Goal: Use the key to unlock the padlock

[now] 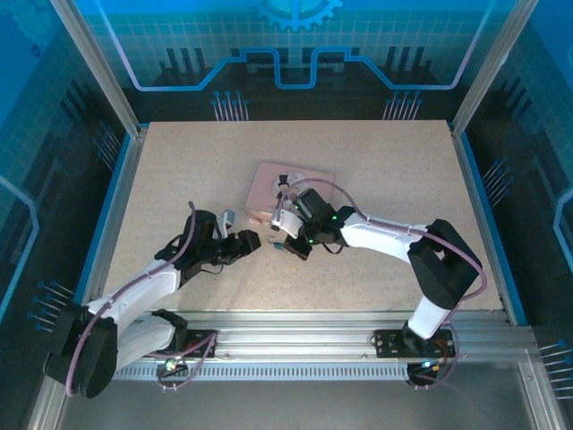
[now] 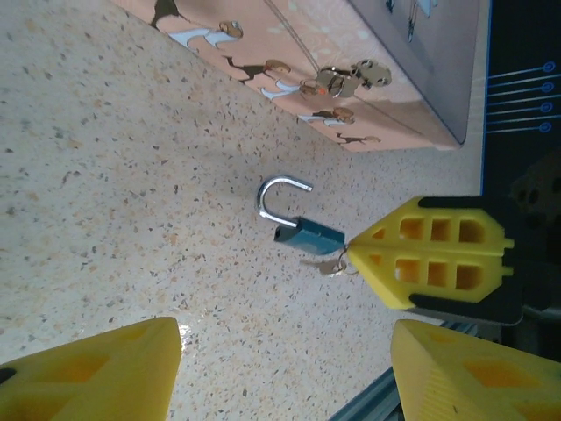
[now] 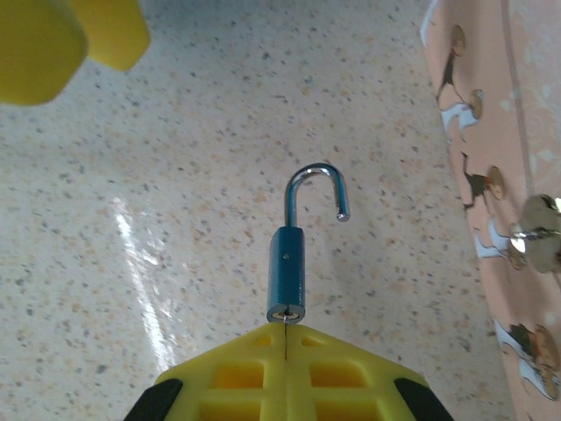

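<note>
Padlock (image 3: 286,274), shackle open, lies against right fingers (image 3: 254,351) pinching its key (image 2: 331,264).

A pink rectangular tin (image 1: 269,185) lies flat on the speckled beige counter (image 1: 385,197), about the middle and a little toward the far side. Its long side wall (image 2: 263,53) carries a row of small cartoon figures in brown and white. A shiny metal clasp (image 2: 346,81) sits on that wall by the lid seam. A ribbed aluminium rail (image 1: 295,345) runs along the counter's near edge. Beyond the far edge stands a blue backdrop (image 1: 179,45) printed with a grid, angular lines and a gear.
</note>
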Motion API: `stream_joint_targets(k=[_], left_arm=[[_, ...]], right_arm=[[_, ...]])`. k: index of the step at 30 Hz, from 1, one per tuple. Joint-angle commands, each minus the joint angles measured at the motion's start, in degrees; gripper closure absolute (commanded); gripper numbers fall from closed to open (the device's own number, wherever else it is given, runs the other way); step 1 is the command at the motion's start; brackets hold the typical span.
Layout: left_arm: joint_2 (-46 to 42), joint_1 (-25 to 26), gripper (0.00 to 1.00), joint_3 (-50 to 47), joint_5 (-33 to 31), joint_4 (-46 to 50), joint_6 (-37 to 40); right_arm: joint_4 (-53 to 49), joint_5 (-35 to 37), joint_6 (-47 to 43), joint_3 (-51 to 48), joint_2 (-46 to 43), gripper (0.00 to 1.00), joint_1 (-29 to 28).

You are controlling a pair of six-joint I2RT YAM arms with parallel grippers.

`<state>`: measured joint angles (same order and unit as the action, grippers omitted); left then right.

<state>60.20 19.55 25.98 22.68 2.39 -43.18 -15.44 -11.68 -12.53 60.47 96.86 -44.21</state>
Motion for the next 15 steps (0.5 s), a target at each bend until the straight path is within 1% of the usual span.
stream_joint_targets(k=[1,6,11,15], left_arm=[[-2.84,-1.50,0.34,-1.13,-1.69,4.75,0.14],[-5.42,-3.00,0.33,-1.95,-1.77,7.39,0.46],[-5.45,-3.90,0.33,-2.33,-1.15,7.21,0.37],[-5.29,-4.08,0.33,-2.27,-1.06,7.01,0.38]], right_arm=[[3.08,-3.30,2.89,-0.99,-1.26,1.00,-1.96],[4.64,-3.99,4.47,-1.43,0.58,1.00,-4.14],[6.15,-4.81,6.01,-1.99,2.67,1.00,-5.88],[7.49,-5.52,7.25,-3.27,3.70,1.00,-6.12]])
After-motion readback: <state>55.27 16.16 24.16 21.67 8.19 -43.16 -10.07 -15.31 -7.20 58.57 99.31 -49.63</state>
